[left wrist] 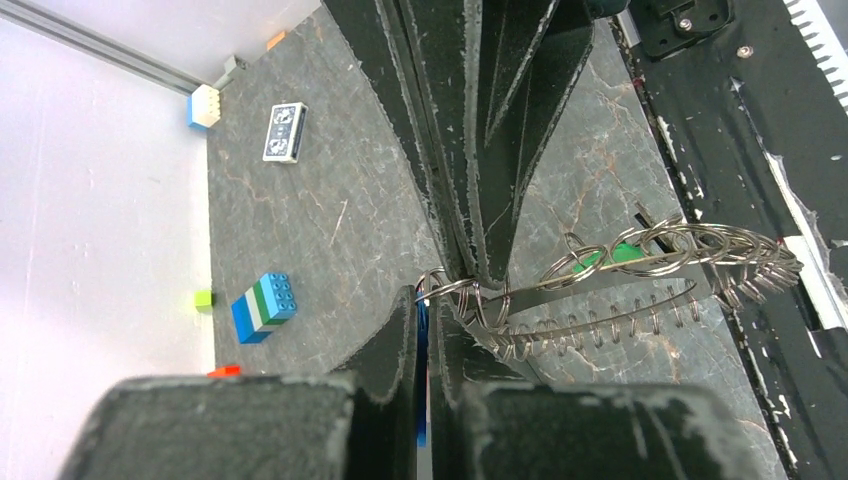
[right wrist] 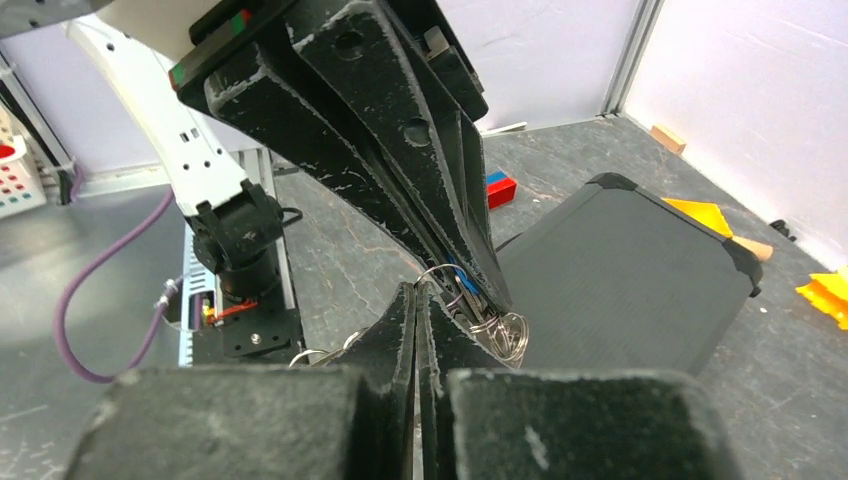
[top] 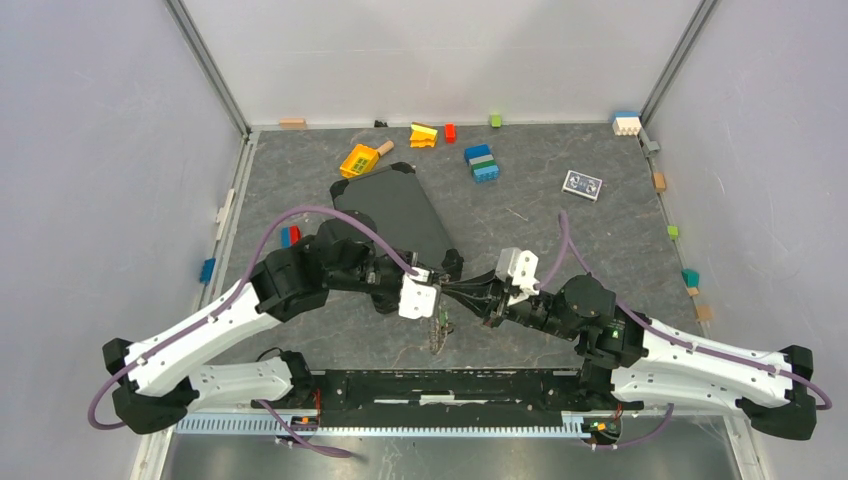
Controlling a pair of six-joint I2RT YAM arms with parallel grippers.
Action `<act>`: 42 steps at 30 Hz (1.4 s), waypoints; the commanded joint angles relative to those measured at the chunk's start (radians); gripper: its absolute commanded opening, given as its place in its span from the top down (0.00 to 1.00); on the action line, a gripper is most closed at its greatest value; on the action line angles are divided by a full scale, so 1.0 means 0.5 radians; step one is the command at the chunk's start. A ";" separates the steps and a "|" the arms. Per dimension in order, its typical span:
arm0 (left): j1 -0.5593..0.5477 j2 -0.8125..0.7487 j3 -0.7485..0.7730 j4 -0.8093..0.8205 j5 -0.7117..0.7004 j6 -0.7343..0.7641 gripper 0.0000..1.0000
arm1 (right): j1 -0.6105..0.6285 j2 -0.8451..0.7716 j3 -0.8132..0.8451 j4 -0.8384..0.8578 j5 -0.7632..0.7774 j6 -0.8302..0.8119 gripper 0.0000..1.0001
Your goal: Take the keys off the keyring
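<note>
My two grippers meet tip to tip over the middle of the mat. My left gripper (top: 446, 284) (left wrist: 428, 300) is shut on the blue-headed key (left wrist: 424, 322), whose blue shows between the fingers. My right gripper (top: 463, 292) (right wrist: 418, 290) is shut on a thin wire loop of the keyring (left wrist: 600, 290). The keyring hangs below both grippers (top: 438, 332), lifted off the mat. It carries several small rings, greyish keys (left wrist: 765, 268) and a green tag (left wrist: 612, 254). In the right wrist view the blue key (right wrist: 462, 277) sits between the left fingers. The black-headed key hangs beside the green tag.
A black case (top: 400, 210) lies just behind the grippers. A blue-green brick (top: 482, 163), yellow toys (top: 358, 160) and a small card (top: 582, 184) lie farther back. The black base rail (top: 450, 385) runs along the near edge, under the hanging keys.
</note>
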 commanded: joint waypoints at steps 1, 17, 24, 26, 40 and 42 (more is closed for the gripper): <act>-0.014 -0.068 -0.003 0.145 0.120 0.108 0.98 | -0.018 -0.004 -0.021 0.129 0.164 0.206 1.00; -0.013 -0.217 -0.162 0.264 0.157 0.322 0.98 | -0.019 0.025 -0.004 0.203 0.257 0.651 1.00; -0.014 -0.225 -0.177 0.277 0.157 0.348 0.98 | -0.024 0.080 0.043 0.132 0.313 0.836 1.00; -0.012 -0.225 -0.180 0.277 0.155 0.357 0.98 | -0.031 0.091 0.044 0.130 0.317 0.878 1.00; -0.014 -0.228 -0.193 0.277 0.121 0.388 0.98 | -0.067 0.061 0.095 0.029 0.491 1.097 1.00; -0.013 -0.232 -0.196 0.277 0.112 0.389 0.98 | -0.072 0.066 0.108 0.003 0.516 1.154 1.00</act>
